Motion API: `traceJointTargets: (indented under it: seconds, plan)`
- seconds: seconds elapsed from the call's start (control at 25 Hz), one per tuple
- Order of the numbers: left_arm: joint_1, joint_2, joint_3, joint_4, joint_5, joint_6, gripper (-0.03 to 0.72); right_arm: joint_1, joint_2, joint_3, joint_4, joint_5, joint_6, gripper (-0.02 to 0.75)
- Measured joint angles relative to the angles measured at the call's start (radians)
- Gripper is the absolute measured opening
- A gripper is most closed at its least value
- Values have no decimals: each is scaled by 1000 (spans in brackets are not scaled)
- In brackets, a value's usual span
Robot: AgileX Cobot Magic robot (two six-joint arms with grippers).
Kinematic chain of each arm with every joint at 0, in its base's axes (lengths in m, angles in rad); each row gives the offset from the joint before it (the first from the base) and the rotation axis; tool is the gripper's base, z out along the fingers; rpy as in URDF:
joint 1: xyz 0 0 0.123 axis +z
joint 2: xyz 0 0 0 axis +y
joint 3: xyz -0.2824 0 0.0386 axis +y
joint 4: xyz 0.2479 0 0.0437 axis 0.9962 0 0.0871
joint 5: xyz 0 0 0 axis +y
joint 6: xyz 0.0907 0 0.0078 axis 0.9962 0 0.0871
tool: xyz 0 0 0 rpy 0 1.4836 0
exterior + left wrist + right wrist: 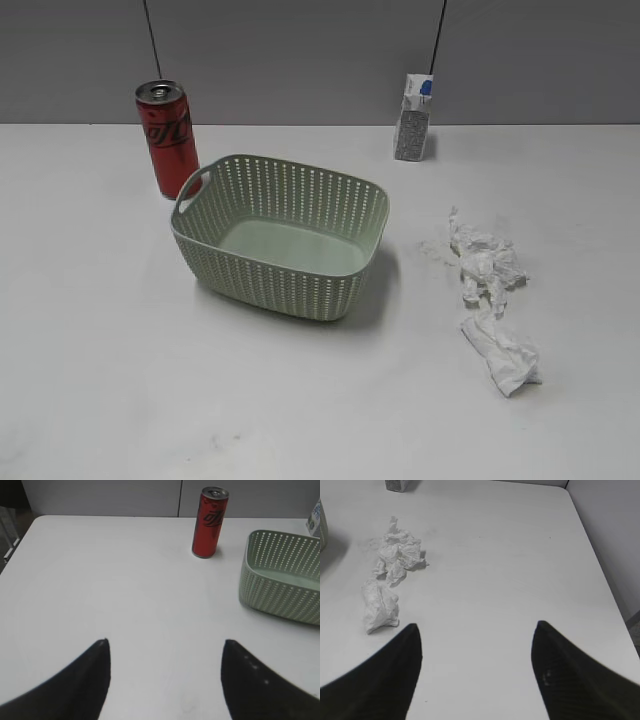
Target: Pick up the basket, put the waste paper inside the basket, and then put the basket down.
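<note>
I see both claws spread wide, holding nothing: left claw [165,647], right claw [476,630]. The basket [280,580] sits ahead-right of my left claw; the waste paper [387,575] lies ahead-left of my right claw.

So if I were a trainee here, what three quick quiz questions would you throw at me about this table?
1. True or false: the basket already holds paper.
2. How many crumpled paper wads lie on the table?
3. Which stands nearer the basket's handle: A) the red soda can, B) the small carton?

Key: 1. False; it is empty. 2. Two: the farther wad and the nearer wad. 3. A.
Both the left gripper and right gripper are open, holding nothing.
</note>
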Motion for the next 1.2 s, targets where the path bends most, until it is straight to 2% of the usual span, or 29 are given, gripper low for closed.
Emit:
traceJointTargets:
  seconds: [0.68, 0.96, 1.2]
  plan:
    - [0, 14, -1, -1, -1, 0, 523, 0, 0, 0, 0, 0, 0, 521]
    - [0, 245, -55, -24, -46, 39, 523, 0, 0, 0, 0, 0, 0, 521]
    - [-7, 488, -110, -124, -171, 84, 523, 0, 0, 0, 0, 0, 0, 521]
